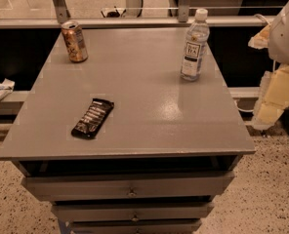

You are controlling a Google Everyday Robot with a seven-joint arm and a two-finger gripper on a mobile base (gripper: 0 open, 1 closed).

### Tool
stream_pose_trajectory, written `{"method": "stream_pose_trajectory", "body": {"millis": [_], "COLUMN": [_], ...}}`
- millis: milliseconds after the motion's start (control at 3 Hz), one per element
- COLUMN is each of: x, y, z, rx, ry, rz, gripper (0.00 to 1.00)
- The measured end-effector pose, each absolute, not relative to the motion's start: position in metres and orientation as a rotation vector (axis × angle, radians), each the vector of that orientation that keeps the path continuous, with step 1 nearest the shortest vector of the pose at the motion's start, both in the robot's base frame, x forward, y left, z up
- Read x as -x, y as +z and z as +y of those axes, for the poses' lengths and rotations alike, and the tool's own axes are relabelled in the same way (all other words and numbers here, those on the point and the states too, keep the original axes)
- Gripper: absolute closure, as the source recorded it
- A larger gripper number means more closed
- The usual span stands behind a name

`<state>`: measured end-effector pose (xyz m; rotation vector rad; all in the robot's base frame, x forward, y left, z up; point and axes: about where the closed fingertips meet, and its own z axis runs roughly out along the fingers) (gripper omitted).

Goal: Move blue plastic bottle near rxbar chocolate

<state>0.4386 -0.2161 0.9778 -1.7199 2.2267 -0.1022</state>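
The gripper [275, 94] hangs off the right edge of the table [149, 111], apart from every item; it is open. The bottle [195, 45] stands upright far right, well apart from the bar [92, 118] lying near left. A can [74, 41] stands far left.

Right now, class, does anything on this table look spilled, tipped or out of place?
Nothing stands out: the bottle and can stand upright, the bar lies flat, no spill. The gripper hangs off the table's right edge.
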Motion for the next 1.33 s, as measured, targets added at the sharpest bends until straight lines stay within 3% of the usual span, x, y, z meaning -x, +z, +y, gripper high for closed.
{"method": "stream_pose_trajectory", "body": {"millis": [667, 1333], "x": [-0.464, -0.581], "y": [0.975, 0.963], "z": [-0.203, -0.147], "rx": [1.664, 1.449], "ry": [-0.062, 0.176], "rz": [2.174, 1.957], "gripper": [0.0, 0.0]}}
